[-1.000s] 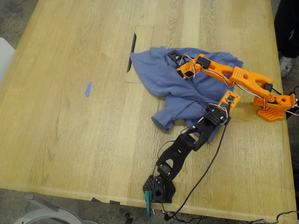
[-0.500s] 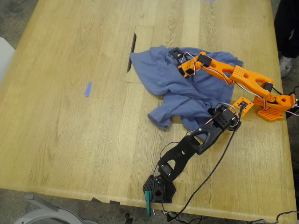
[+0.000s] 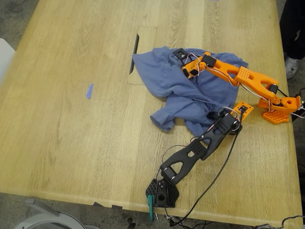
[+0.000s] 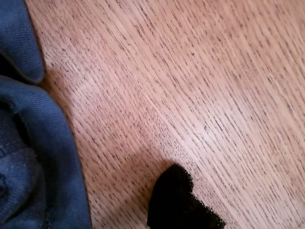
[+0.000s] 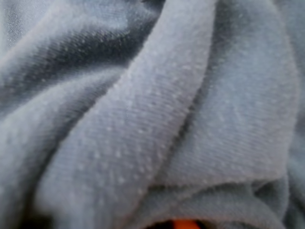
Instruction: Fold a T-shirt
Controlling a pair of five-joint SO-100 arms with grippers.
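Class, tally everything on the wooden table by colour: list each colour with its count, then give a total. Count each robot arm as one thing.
Blue: 3, the T-shirt and two tape scraps
Orange: 1, the orange arm
Black: 1, the black arm
Teal: 1, the clamp
Total: 6

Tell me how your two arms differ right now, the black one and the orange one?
Colour: my first gripper sits on a black arm, my second gripper on an orange one. Place: the first is at the T-shirt's edge, over bare table; the second is on top of the crumpled cloth, its camera filled with folds. Both arms are stretched out low towards the shirt.
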